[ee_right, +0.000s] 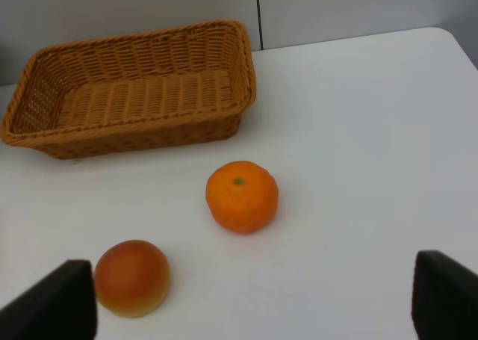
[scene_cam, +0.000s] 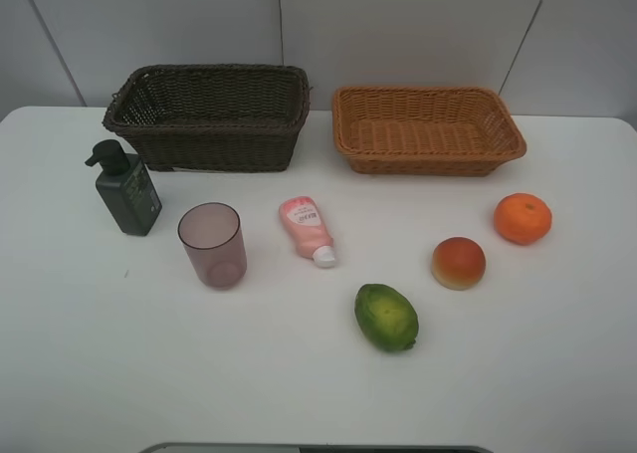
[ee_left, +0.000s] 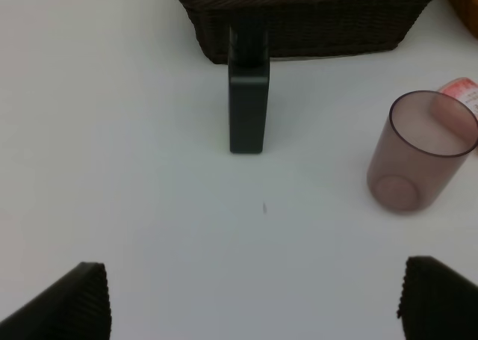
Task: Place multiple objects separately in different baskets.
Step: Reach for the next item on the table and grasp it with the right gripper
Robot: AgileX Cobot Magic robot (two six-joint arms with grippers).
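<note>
Nothing is sorted yet: the dark basket (scene_cam: 214,146) and tan basket (scene_cam: 428,158), far side, hold nothing. Pump bottle (scene_cam: 126,189), cup (scene_cam: 212,244), tube (scene_cam: 308,229), green fruit (scene_cam: 386,317), peach (scene_cam: 458,262) and orange (scene_cam: 523,218) all sit on the table (scene_cam: 299,393) — left hand (ee_left: 258,303) and right hand (ee_right: 258,303) spread wide, empty.

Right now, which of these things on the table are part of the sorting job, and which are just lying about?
Part of the job: orange, peach, green fruit, pump bottle, mauve cup, pink tube, dark brown basket, tan basket.

Just lying about: nothing that I can see; only the white table beneath them.
</note>
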